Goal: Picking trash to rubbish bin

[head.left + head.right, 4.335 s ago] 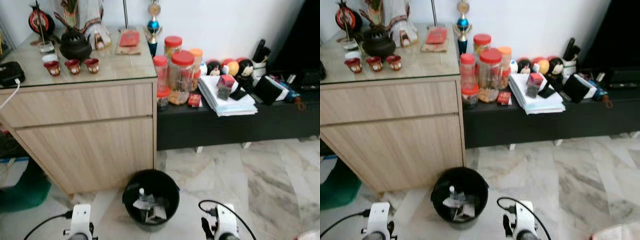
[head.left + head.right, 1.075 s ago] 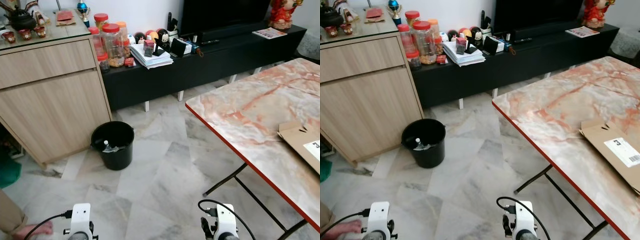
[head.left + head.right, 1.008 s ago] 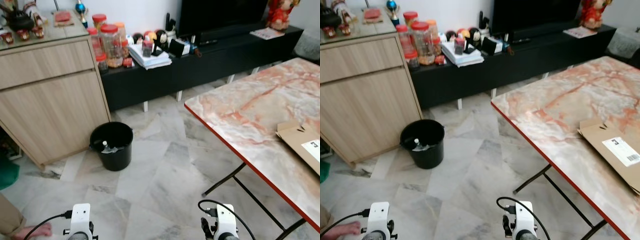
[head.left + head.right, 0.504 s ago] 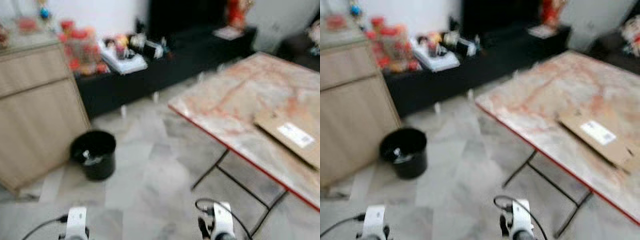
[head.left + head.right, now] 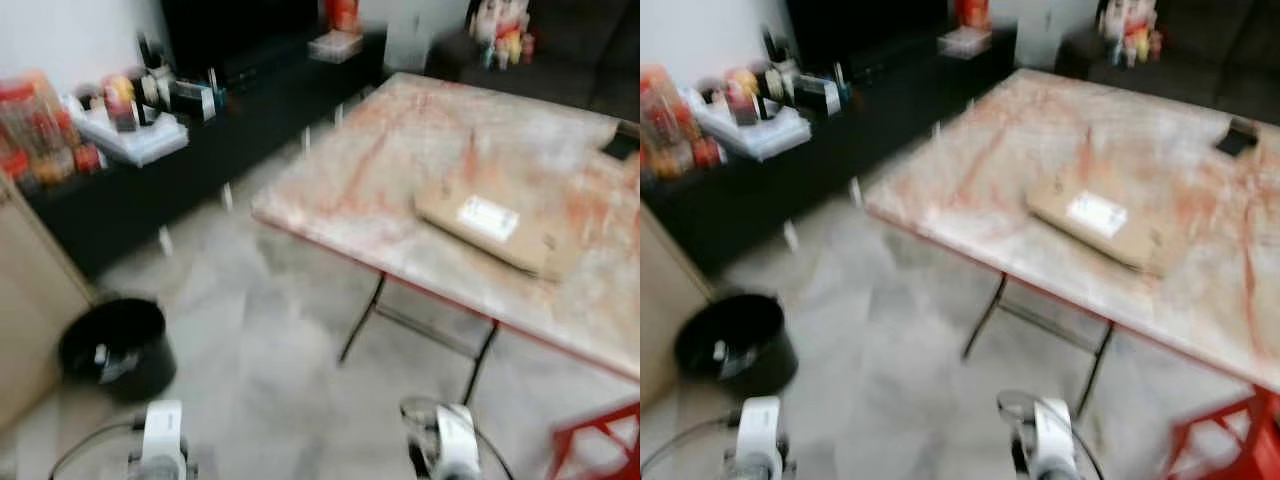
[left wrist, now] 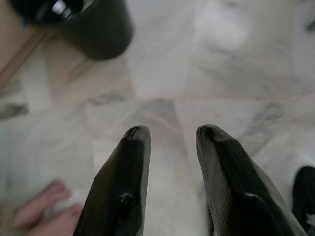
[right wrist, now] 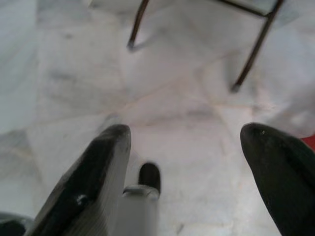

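Observation:
A black rubbish bin (image 5: 110, 350) stands on the marble floor at the lower left, with a small bottle and scraps inside; its rim and wall (image 6: 93, 29) show in the left wrist view. A flat piece of brown cardboard (image 5: 490, 225) with a white label lies on the marble-topped table (image 5: 400, 170). My left gripper (image 6: 172, 130) hangs low over the floor, open with nothing between its fingers. My right gripper (image 7: 186, 129) also hangs low, open wide, with the table's legs (image 7: 253, 51) beyond it. Both views from the head are blurred.
A low black TV bench (image 5: 200, 120) with jars, papers and small items runs along the wall at the back left. A red chair frame (image 5: 600, 445) stands at the bottom right. A person's bare foot (image 6: 44, 216) is on the floor close to my left gripper.
The camera has swung to the right: the bin has slid to the lower left and the table with the cardboard now sits in the middle. Both arms still hang low.

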Motion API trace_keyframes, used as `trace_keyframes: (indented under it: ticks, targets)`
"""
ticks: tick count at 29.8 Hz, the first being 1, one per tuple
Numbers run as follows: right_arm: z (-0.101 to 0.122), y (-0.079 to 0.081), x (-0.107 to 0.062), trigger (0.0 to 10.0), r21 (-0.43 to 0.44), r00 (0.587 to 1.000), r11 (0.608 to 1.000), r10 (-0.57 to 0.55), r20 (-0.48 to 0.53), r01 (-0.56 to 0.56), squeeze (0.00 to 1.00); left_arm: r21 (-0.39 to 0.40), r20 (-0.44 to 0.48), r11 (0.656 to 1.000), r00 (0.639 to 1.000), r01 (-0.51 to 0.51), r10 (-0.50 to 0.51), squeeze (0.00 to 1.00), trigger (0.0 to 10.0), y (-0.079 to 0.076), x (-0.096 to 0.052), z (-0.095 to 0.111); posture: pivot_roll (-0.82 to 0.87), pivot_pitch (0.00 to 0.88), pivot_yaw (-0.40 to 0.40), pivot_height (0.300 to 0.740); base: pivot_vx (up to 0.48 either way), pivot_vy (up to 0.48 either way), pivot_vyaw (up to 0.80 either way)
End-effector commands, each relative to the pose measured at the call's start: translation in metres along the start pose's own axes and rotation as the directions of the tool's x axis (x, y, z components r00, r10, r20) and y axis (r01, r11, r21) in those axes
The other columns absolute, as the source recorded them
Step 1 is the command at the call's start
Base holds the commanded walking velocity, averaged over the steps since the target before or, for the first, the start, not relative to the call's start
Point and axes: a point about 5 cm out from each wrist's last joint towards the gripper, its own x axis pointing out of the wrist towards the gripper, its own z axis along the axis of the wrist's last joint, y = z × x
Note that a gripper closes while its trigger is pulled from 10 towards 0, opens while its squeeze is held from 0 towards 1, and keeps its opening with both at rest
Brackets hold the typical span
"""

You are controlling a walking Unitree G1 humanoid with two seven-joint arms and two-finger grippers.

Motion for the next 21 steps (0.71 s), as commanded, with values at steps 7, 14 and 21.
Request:
trace_keyframes:
  ticks: [7,14,21]
  targets:
    - [0.001,0.0031,0.0005,10.0,0.004,1.0,1.0,0.0,0.003,0.0,0.0,0.002,-0.014,1.0,1.0,-0.006,0.006,0.0,10.0,0.004,-0.0008,-0.0042,-0.04,0.011,-0.009,0.74,0.0,0.0,-0.76]
    - [0.0003,0.0038,0.0004,10.0,0.008,1.0,1.0,0.0,0.001,0.0,0.0,0.025,-0.005,1.0,1.0,0.004,-0.004,0.0,10.0,0.0031,-0.0004,-0.0024,-0.04,0.01,-0.005,0.74,0.0,0.0,-0.76]
    - [0.0002,0.0047,0.0005,10.0,0.009,1.0,1.0,0.001,0.0,-0.001,0.0,0.028,0.003,1.0,1.0,0.007,-0.007,0.0,10.0,0.0027,0.0,-0.0001,-0.04,0.008,-0.003,0.74,0.0,0.0,-0.76]
